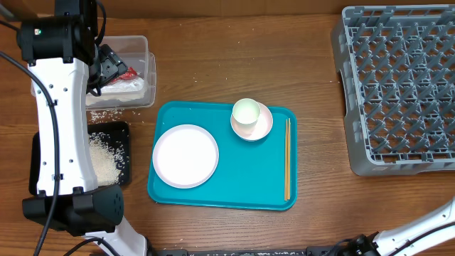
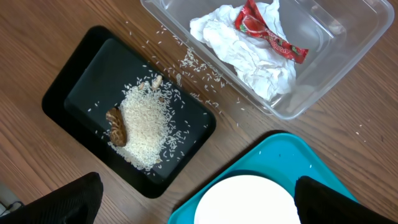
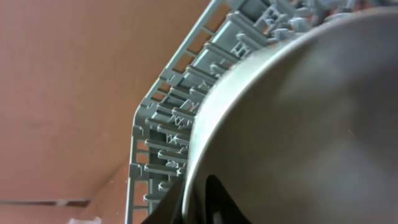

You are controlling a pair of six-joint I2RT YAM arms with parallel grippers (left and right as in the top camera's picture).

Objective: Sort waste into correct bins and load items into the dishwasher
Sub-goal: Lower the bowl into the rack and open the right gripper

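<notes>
The left gripper hangs released and empty by the clear tub, left of the white plate on the teal tray. A flat plate offers only a thin rim, so a pinch could slip (or tip it). Beyond, rice lies in the black tray, with grains strayed toward the clear tub. By the far rack, the right gripper is nearly closed.

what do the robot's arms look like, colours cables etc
The left arm is a long smooth white link between bulky black joint housings, with thin black cables looping alongside. The left gripper is black. Of the right arm, only a white link and a black joint show, at the overhead view's lower edge.
</notes>
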